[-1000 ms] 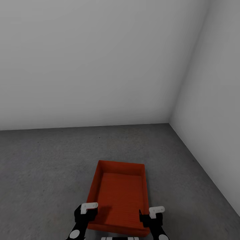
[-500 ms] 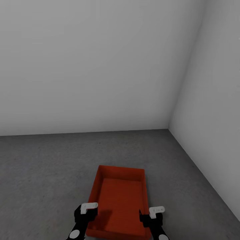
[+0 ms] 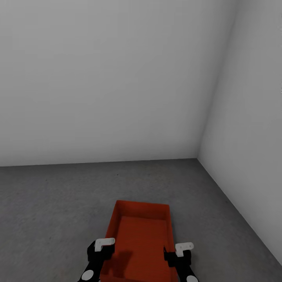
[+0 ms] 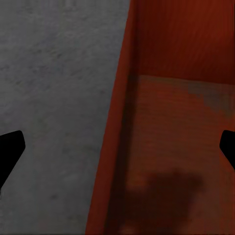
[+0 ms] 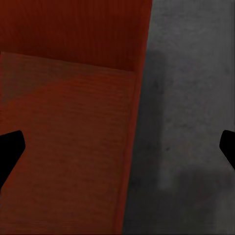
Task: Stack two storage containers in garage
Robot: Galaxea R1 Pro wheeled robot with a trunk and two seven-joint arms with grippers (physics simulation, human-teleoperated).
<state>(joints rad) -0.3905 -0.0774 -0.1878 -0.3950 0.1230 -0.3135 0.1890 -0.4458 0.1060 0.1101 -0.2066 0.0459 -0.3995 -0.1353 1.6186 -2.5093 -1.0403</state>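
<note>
grey concrete floor [image 3: 58, 203] meeting plain pale walls [image 3: 98, 78] in a far right corner. one orange-red container [image 3: 141, 235] resting on it, near centre. left gripper [image 3: 102, 254] straddling its left wall, right gripper [image 3: 178, 256] its right wall; both jaws spread wide, gripping nothing.
</note>
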